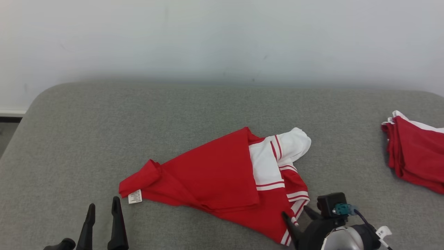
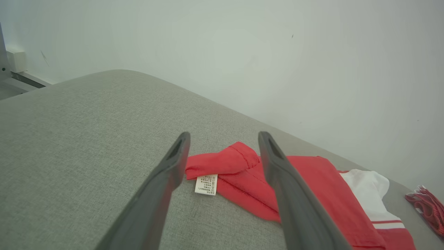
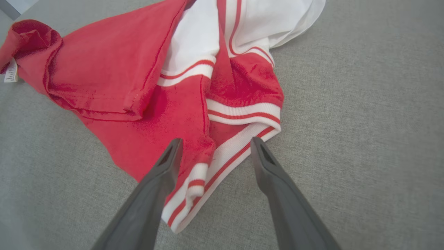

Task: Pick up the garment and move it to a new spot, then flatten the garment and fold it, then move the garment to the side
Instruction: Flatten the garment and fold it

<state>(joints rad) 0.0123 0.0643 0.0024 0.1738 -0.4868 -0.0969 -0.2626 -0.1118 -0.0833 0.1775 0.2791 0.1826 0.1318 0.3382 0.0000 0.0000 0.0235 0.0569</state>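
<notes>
The garment [image 1: 222, 173] is red with white panels and striped trim, lying crumpled and partly folded on the grey surface. A white label [image 1: 135, 196] sticks out at its left corner. My left gripper [image 1: 103, 205] is open just short of that corner, holding nothing; in the left wrist view the garment's corner [image 2: 222, 163] and label [image 2: 206, 184] lie beyond the gap of the left gripper [image 2: 223, 139]. My right gripper [image 1: 296, 212] is open over the garment's lower right striped hem. In the right wrist view the right gripper [image 3: 215, 144] straddles the striped hem [image 3: 222, 156] without closing on it.
A stack of folded red and white garments [image 1: 416, 152] lies at the right edge of the grey padded surface [image 1: 104, 139]. A pale wall [image 1: 222, 38] runs behind it. Bare room lies to the left and behind the garment.
</notes>
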